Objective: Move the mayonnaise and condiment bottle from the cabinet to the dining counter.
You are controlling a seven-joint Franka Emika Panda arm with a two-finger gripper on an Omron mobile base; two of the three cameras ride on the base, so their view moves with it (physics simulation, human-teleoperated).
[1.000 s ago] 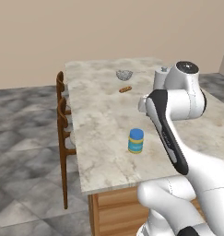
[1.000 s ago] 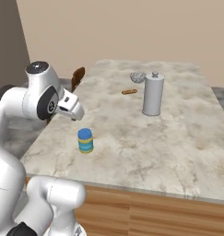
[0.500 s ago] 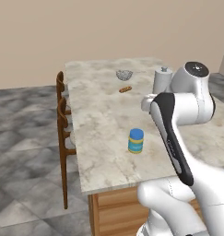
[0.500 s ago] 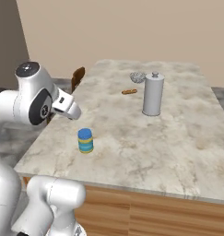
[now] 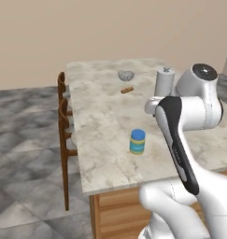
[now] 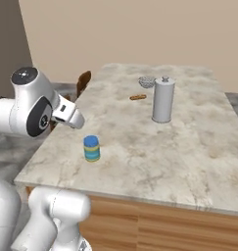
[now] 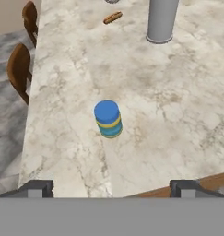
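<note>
mayonnaise (image 5: 138, 141): delivered, upright near worktop (image 5: 101, 121) front edge
condiment bottle: left to fetch
gripper (image 7: 111, 186): wide, empty

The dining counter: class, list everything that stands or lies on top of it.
On the dining counter stand the mayonnaise and a tall grey canister. Beyond them lie a small brown item and a grey bowl, whose right side the canister partly covers.

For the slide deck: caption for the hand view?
Open hand above the mayonnaise jar standing on the dining counter.
</note>
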